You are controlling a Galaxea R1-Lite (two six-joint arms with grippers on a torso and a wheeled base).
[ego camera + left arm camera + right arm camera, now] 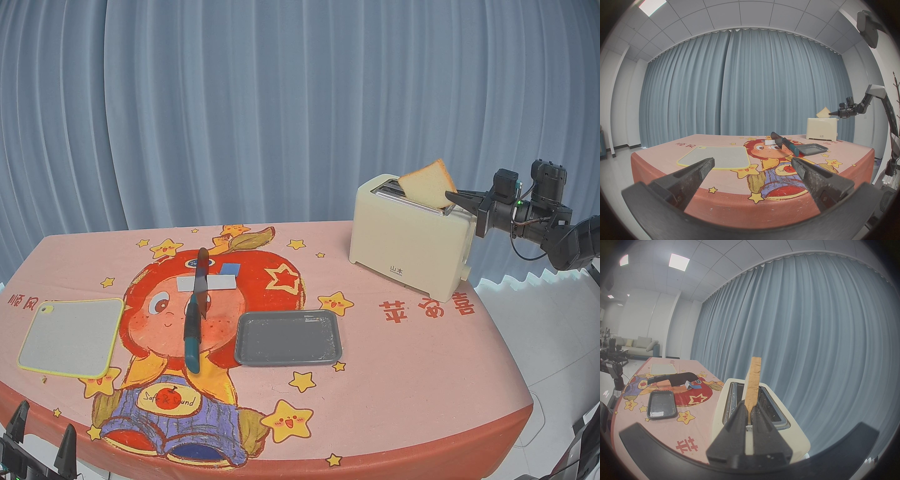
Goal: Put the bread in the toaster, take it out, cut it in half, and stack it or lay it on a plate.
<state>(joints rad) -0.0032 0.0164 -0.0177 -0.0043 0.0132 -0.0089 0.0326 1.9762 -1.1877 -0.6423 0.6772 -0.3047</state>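
Now, you are at the toaster step. Your right gripper [455,199] is clenched on the bread [428,182], pinching it at the lower edge, right above the toaster [406,240]. The slice stands tilted, with its low corner at the slot mouth and the rest clear above the top. I cannot tell which of the two slots it is at. The crumb looks pale, so my reading is that it is going in, not coming out.

The next move calls for squaring the slice edge-on to a slot and then bringing it straight down. It is soft and thin, so a skewed entry would likely buckle it against the metal rim.

Your left gripper [753,164] is released, jaws spread wide on nothing, off the table [400,381] edge far from the toaster.

Materials:
- **Bread:** a square slice with a tan crust.
- **Toaster:** a smooth cream shell with rounded corners.
- **Plate [287,337]:** a dark grey, shallow rectangle, the item nearest the toaster.
- **Knife [195,312]:** a dark blade and teal handle, lying between the plate and the cutting board.
- **Cutting board [72,337]:** flat grey with a yellow rim, farthest from the toaster.
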